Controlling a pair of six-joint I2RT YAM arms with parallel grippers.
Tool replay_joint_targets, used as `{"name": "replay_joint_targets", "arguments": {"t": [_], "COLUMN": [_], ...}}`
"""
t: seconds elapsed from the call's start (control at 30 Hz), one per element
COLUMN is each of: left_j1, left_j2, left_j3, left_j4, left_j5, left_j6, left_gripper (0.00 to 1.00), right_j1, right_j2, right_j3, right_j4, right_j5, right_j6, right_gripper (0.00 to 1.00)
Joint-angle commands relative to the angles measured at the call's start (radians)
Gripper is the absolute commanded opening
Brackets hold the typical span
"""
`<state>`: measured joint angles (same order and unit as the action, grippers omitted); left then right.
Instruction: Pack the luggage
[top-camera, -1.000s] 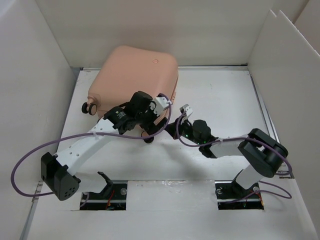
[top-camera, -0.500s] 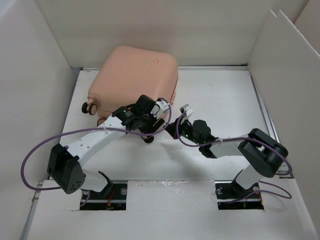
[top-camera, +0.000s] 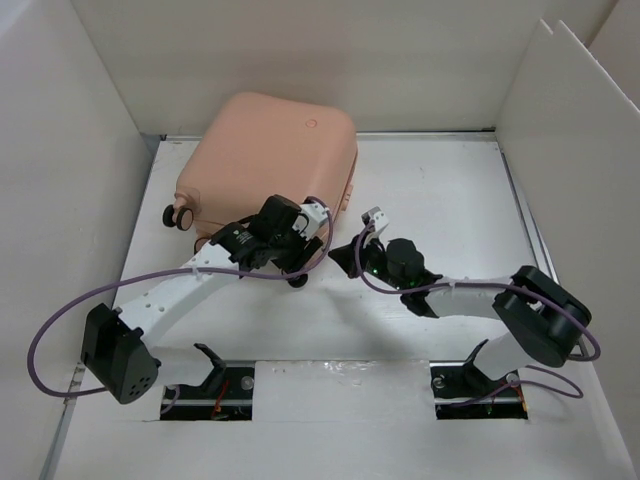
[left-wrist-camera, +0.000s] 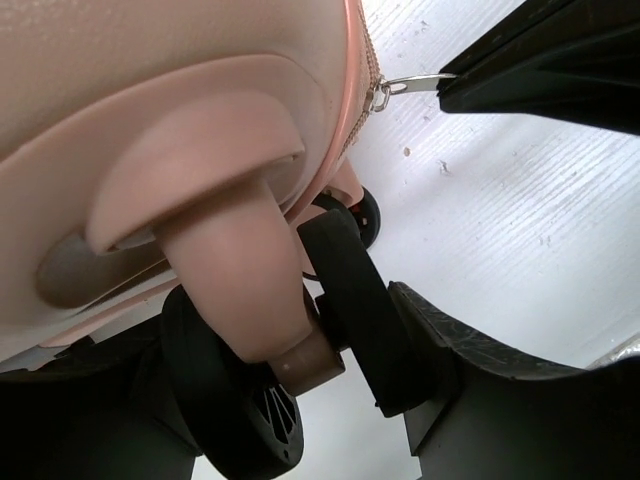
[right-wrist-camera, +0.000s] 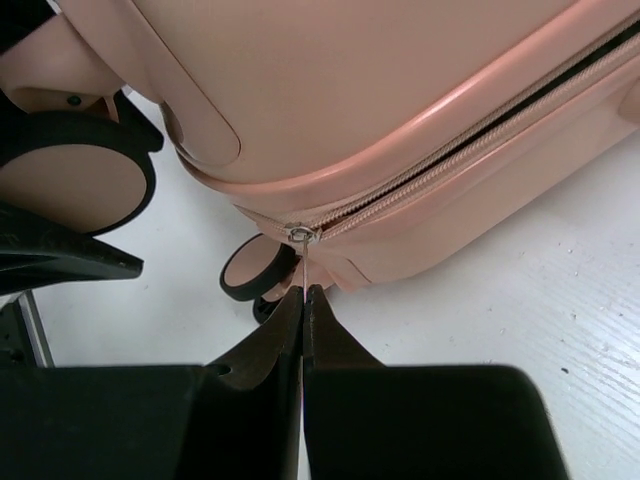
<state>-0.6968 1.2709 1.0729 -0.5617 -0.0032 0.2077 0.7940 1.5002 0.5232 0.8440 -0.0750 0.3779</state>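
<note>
The salmon-pink hard-shell suitcase (top-camera: 270, 155) lay flat on the far-left part of the white counter (top-camera: 450, 200), one broad shell facing upward and its far edge near the back wall. Its pink zipper track (right-wrist-camera: 450, 155) ran along the seam between the two shells. At the near corner, a black twin wheel with pink caster stem (left-wrist-camera: 235, 400) projected from the shell. A second small black wheel (right-wrist-camera: 255, 270) sat just beyond it, low against the counter.

The left claw (left-wrist-camera: 250, 370) was positioned at this near corner. Its two dark fingers (left-wrist-camera: 480, 400) straddled the twin wheel and bore against it on both sides, gripping it.

The right claw (right-wrist-camera: 303, 300) was positioned just beside the left claw, on the right-hand side of the same corner. Its fingers were pressed together, pinching the thin metal zipper pull (right-wrist-camera: 300, 250). The pull stood taut between the fingertips and the slider at the seam.

Both arms reached inward from the near edge, each trailing a purple cable (top-camera: 70, 300).
</note>
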Motion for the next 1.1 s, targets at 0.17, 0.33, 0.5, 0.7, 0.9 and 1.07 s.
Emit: {"name": "replay_joint_targets", "arguments": {"t": [0.17, 0.33, 0.5, 0.7, 0.9, 1.07], "left_j1": [0.023, 0.023, 0.023, 0.023, 0.014, 0.014], "left_j2": [-0.029, 0.022, -0.024, -0.009, 0.041, 0.030], "left_j3": [0.052, 0.090, 0.117, 0.081, 0.104, 0.104], "left_j4": [0.049, 0.034, 0.045, 0.036, 0.026, 0.039], "left_j5": [0.089, 0.026, -0.043, -0.024, -0.006, -0.006], "left_j6": [-0.028, -0.091, -0.116, -0.087, -0.087, -0.067], "left_gripper": [0.46, 0.69, 1.00, 0.79, 0.27, 0.00], "right_j1": [-0.003, -0.003, -0.003, -0.003, -0.003, -0.003], "right_j2": [-0.066, -0.046, -0.046, -0.024, -0.015, -0.015], "right_j3": [0.072, 0.072, 0.072, 0.081, 0.090, 0.090], "right_j4": [-0.118, -0.118, -0.118, -0.118, -0.118, -0.118], "right_j5": [0.000, 0.000, 0.000, -0.011, -0.011, -0.011], "right_j6": [-0.071, -0.051, -0.051, -0.051, -0.051, -0.042], "right_gripper": [0.00, 0.00, 0.00, 0.00, 0.00, 0.00]}}
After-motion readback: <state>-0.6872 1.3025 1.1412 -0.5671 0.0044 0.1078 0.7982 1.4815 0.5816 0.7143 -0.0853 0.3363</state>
